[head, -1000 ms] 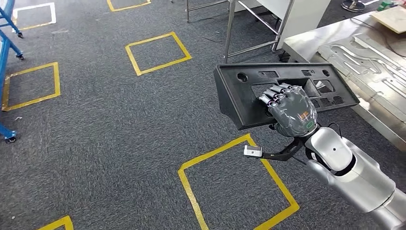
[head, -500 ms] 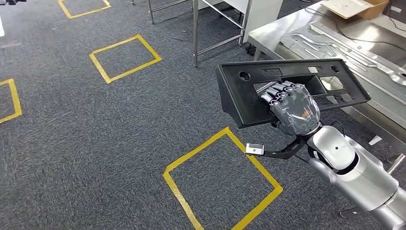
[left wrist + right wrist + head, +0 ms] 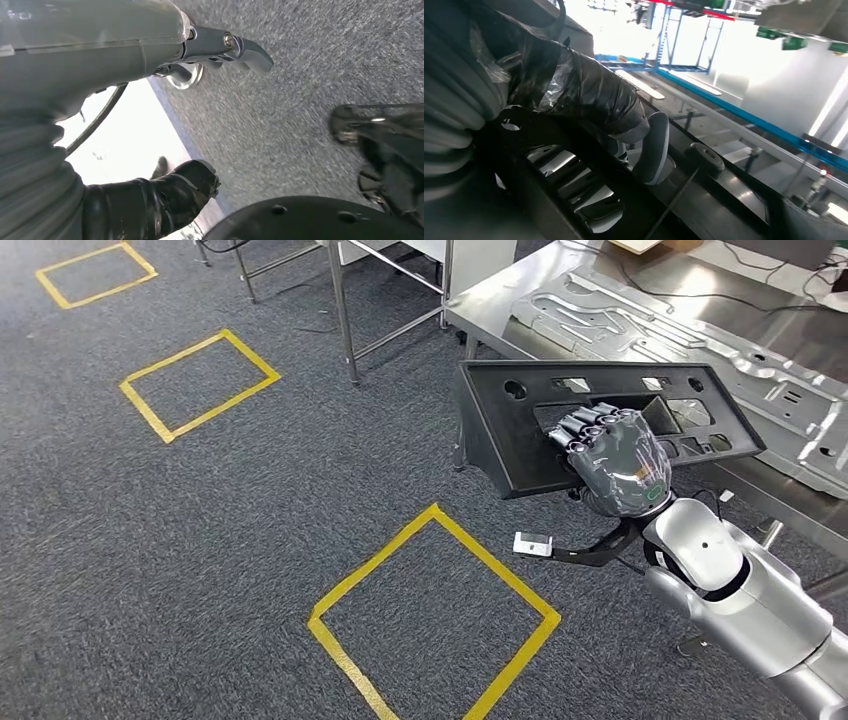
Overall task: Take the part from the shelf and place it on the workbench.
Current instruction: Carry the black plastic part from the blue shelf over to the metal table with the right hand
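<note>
The right hand (image 3: 612, 462) grips a long, flat black plastic part (image 3: 520, 440), its dark fingers (image 3: 585, 428) curled over the edge of a rectangular cut-out near the panel's middle. The part is a moulded panel with a raised rim, round holes near its ends and several squarish openings along its length (matte, slightly dusty-looking). It is held in the air, tilted, with its far end over the near edge of the desk (image 3: 490, 305) and its near end over the carpet (image 3: 200, 520).

In the right wrist view the thumb (image 3: 651, 145), wrapped in glossy black with a dark grey tip, presses against the part's (image 3: 704, 200) black surface, beside a grey ribbed cover wrapped in crinkled clear film.

The desk is bare stainless steel, shiny and reflective, and carries a large stamped sheet-metal panel (image 3: 680, 330) with ribbed, curving embossed channels. Steel frame legs (image 3: 345, 315) stand on the floor to its left.

The carpet is dark grey with a coarse speckled weave, marked with squares of yellow tape (image 3: 435, 615).

The left hand (image 3: 150, 200) hangs above the carpet in the left wrist view, holding nothing, its dark fingers loosely curved and its thumb (image 3: 235, 47) standing apart from them.
</note>
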{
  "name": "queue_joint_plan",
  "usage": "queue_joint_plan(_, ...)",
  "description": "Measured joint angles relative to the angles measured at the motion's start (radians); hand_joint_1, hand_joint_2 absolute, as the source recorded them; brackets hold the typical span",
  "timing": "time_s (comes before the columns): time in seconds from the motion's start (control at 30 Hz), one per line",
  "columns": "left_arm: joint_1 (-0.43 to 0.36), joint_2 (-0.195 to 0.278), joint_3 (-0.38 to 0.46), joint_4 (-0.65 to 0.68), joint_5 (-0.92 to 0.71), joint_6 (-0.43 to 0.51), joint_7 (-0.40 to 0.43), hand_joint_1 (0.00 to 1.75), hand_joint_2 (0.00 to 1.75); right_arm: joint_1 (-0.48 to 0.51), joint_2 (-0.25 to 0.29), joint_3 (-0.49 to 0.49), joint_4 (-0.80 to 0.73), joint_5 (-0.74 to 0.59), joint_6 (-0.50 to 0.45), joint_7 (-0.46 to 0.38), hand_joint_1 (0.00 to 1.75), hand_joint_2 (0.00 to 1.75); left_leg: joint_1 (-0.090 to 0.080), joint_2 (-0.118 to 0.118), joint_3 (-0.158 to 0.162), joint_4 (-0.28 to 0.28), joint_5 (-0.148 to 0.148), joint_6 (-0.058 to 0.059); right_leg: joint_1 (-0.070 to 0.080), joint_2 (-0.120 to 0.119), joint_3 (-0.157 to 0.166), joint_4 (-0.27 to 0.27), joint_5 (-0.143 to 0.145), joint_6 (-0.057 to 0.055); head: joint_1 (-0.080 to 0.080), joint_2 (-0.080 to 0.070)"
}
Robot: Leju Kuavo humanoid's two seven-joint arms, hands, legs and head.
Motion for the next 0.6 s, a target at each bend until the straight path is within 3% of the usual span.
queue_joint_plan(0.07, 0.003, 0.001, -0.001, 0.000, 0.000, 0.000, 0.000, 0.00, 1.75, 0.000, 0.000, 0.000, 0.000, 0.000, 0.000, 0.000, 1.75, 1.75, -0.003, -0.041, 0.054, -0.140, 0.076, 0.014, 0.001, 0.024, 0.000, 0.001, 0.000, 0.001, 0.000, 0.000)
queue_joint_plan(0.13, 0.004, 0.001, -0.002, 0.001, 0.000, 0.000, 0.000, 0.00, 1.75, -0.001, 0.000, 0.000, 0.000, 0.000, 0.001, 0.000, 1.75, 1.75, -0.004, -0.077, 0.086, -0.219, 0.102, 0.022, -0.003, 0.046, -0.006, 0.002, 0.002, 0.010, 0.000, 0.000)
queue_joint_plan(0.17, 0.004, 0.001, -0.003, 0.001, 0.000, 0.000, -0.001, 0.00, 1.75, -0.001, 0.001, 0.000, 0.000, 0.000, 0.002, 0.000, 1.75, 1.75, -0.005, -0.080, 0.090, -0.226, 0.099, 0.023, -0.006, 0.056, -0.009, 0.001, 0.004, 0.016, 0.000, 0.000)
queue_joint_plan(0.23, 0.002, 0.000, -0.003, 0.001, 0.000, 0.000, -0.001, 0.00, 1.75, 0.000, -0.001, 0.000, 0.000, 0.000, 0.002, 0.000, 1.75, 1.75, -0.006, -0.057, 0.096, -0.238, 0.105, 0.028, -0.012, 0.070, -0.010, -0.003, 0.007, 0.029, 0.000, 0.000)
queue_joint_plan(0.3, 0.001, -0.002, -0.004, 0.001, 0.000, 0.000, -0.001, 0.00, 1.75, -0.001, -0.005, -0.002, 0.001, 0.000, 0.002, 0.000, 1.75, 1.75, -0.002, -0.030, 0.106, -0.258, 0.113, 0.038, -0.008, 0.029, -0.027, 0.030, -0.018, 0.036, 0.001, 0.000)
queue_joint_plan(0.37, 0.004, -0.002, -0.004, 0.001, 0.000, 0.001, -0.001, 0.00, 1.75, -0.004, -0.008, -0.004, 0.001, 0.000, 0.002, 0.000, 1.75, 1.75, -0.001, -0.004, 0.111, -0.266, 0.116, 0.043, -0.007, -0.034, -0.079, 0.137, -0.077, 0.042, 0.001, 0.000)
queue_joint_plan(0.43, 0.006, -0.002, -0.005, 0.001, 0.000, 0.001, -0.001, 0.00, 1.75, -0.003, -0.007, -0.004, 0.003, 0.000, 0.002, 0.000, 1.75, 1.75, -0.002, 0.022, 0.111, -0.264, 0.112, 0.043, -0.012, -0.054, -0.131, 0.245, -0.115, 0.052, 0.001, 0.000)
queue_joint_plan(0.47, 0.007, -0.002, -0.005, 0.001, 0.001, 0.001, -0.001, 0.00, 1.75, -0.002, -0.007, -0.004, 0.004, 0.000, 0.002, 0.000, 1.75, 1.75, -0.002, 0.034, 0.111, -0.262, 0.110, 0.042, -0.015, -0.058, -0.134, 0.254, -0.107, 0.057, 0.001, 0.000)
queue_joint_plan(0.53, 0.006, -0.004, -0.006, 0.001, 0.003, 0.000, -0.001, 0.00, 1.75, -0.002, -0.007, -0.004, 0.005, 0.000, 0.002, 0.000, 1.75, 1.75, 0.000, 0.057, 0.114, -0.256, 0.102, 0.036, -0.020, -0.073, -0.080, 0.158, -0.048, 0.063, 0.001, 0.000)
queue_joint_plan(0.6, 0.005, -0.004, -0.008, 0.001, 0.007, 0.000, 0.000, 0.00, 1.75, -0.003, -0.007, -0.004, 0.006, 0.000, 0.002, 0.000, 1.75, 1.75, -0.003, 0.076, 0.118, -0.248, 0.092, 0.025, -0.015, -0.106, -0.013, 0.034, -0.006, 0.058, 0.001, 0.000)
